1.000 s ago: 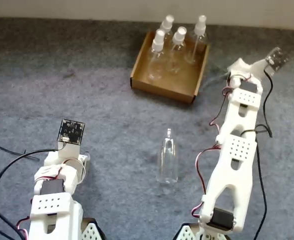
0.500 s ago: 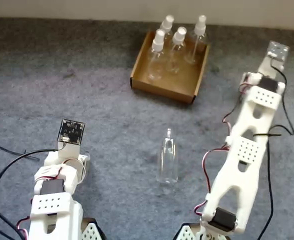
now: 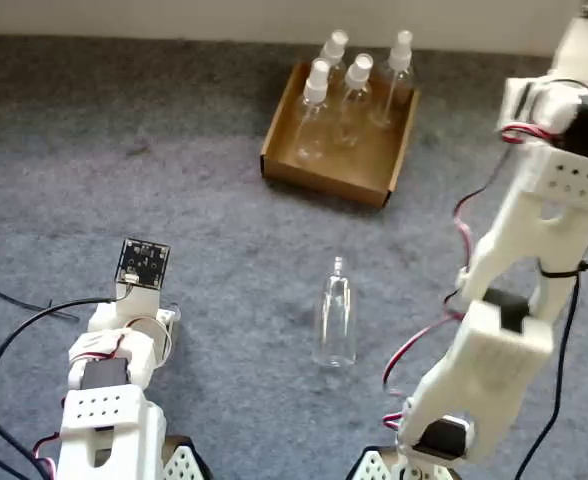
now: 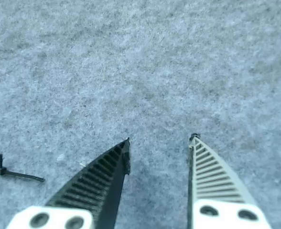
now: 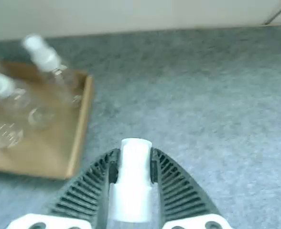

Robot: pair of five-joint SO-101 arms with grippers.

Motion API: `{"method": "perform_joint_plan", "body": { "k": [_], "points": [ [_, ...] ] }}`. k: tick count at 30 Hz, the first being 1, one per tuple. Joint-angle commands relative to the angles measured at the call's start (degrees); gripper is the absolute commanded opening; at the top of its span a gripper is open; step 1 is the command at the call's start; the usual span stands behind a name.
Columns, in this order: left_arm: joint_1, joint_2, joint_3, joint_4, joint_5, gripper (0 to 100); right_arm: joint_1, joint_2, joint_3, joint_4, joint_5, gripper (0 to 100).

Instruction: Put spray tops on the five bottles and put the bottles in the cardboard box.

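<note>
We are logging the right gripper (image 5: 133, 153) clamping a white spray top (image 5: 132, 191) between its jaws, above the grey bench (image 5: 217, 109). The left gripper (image 4: 160, 139) is hanging over bare bench, jaws apart (nothing between them). The uncapped bottle (image 3: 335, 318) is lying on its side mid-bench. The cardboard box (image 3: 319, 182) is sitting at its 12 o'clock, holding four capped bottles (image 3: 356, 95). The left arm (image 3: 124, 350) is resting at the uncapped bottle's 8 o'clock.
</note>
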Motion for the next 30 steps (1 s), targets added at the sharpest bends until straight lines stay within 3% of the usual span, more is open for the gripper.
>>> {"method": "perform_joint_plan", "body": {
  "k": [1, 3, 6, 8, 11, 15, 22, 27, 30],
  "points": [
    [-0.5, -0.7, -0.3, 0.4, -0.3, 19, -15.3, -29.5, 39.3, 0.7, -0.2, 0.5],
    [-0.5, -0.7, -0.3, 0.4, -0.3, 19, -25.0, -41.0, 58.8, -1.7, 0.3, 0.5],
    [-0.5, -0.7, -0.3, 0.4, -0.3, 19, -38.5, -49.5, 82.9, -9.4, -4.8, 0.5],
    [-0.5, -0.7, -0.3, 0.4, -0.4, 19, -45.9, -50.0, 92.1, -16.9, -8.3, 0.5],
    [-0.5, -0.7, -0.3, 0.4, -0.4, 19, -51.6, -45.8, 98.2, -26.9, -11.3, 0.6],
    [-0.5, -0.7, -0.3, 0.4, -0.4, 19, -53.8, -36.3, 97.9, -35.6, -16.7, 1.9],
    [-0.5, -0.7, -0.3, 0.4, -0.4, 19, -54.1, -21.1, 88.0, -38.5, -30.7, 12.8],
    [-0.5, -0.7, -0.3, 0.4, -0.4, 19, -54.1, -16.0, 82.4, -44.5, -31.9, 13.1],
    [-0.5, -0.7, -0.3, 0.4, -0.4, 19, -53.8, -16.0, 79.5, -40.0, -30.6, 13.2]
  ]
}}
